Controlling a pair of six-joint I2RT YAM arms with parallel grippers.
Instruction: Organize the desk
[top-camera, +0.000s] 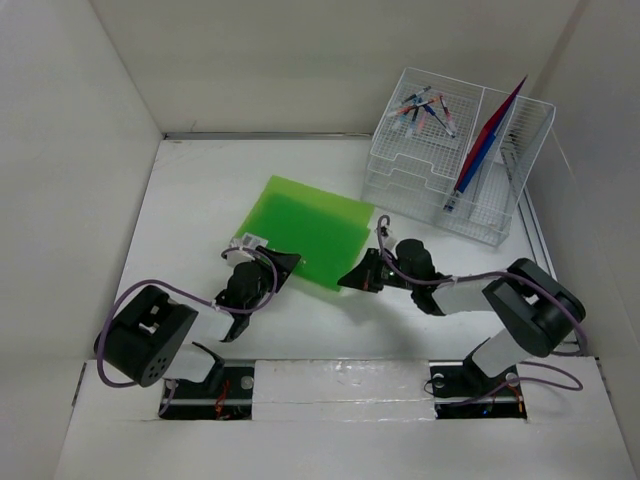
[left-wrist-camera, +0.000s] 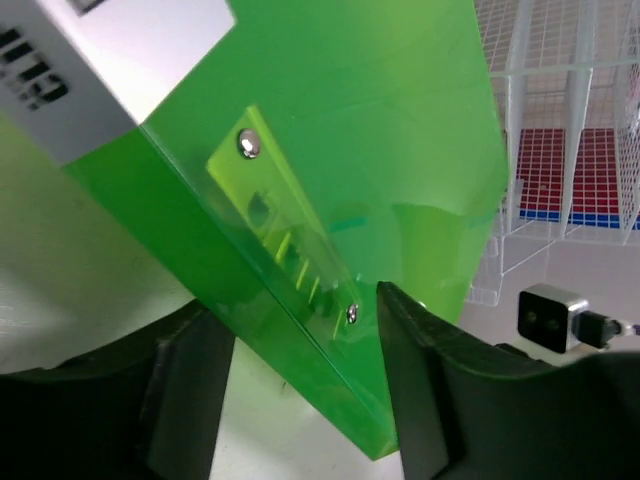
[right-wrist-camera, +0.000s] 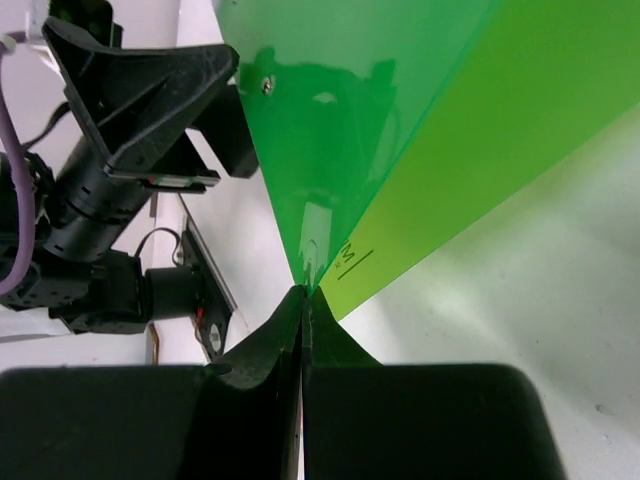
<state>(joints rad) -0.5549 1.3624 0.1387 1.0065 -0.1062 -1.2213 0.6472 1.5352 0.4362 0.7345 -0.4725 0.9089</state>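
A translucent green folder (top-camera: 305, 228) lies near the middle of the white desk (top-camera: 195, 195), with its near edge lifted. My right gripper (top-camera: 352, 277) is shut on the folder's near right corner, and its fingertips (right-wrist-camera: 305, 292) pinch the thin green sheet (right-wrist-camera: 400, 120). My left gripper (top-camera: 283, 262) is at the middle of the near edge. In the left wrist view the folder's (left-wrist-camera: 350, 150) thick edge with its metal clip rivets passes between the jaws of that gripper (left-wrist-camera: 295, 320). The right finger (left-wrist-camera: 410, 350) is against the folder and the left finger (left-wrist-camera: 190, 380) stands off it.
A white wire-mesh rack (top-camera: 470, 200) stands at the back right, with pens (top-camera: 425, 110) in its top tray and a red-and-blue folder (top-camera: 487, 140) upright in a slot. White panels wall in the desk's sides and back. The arm bases sit at the near edge.
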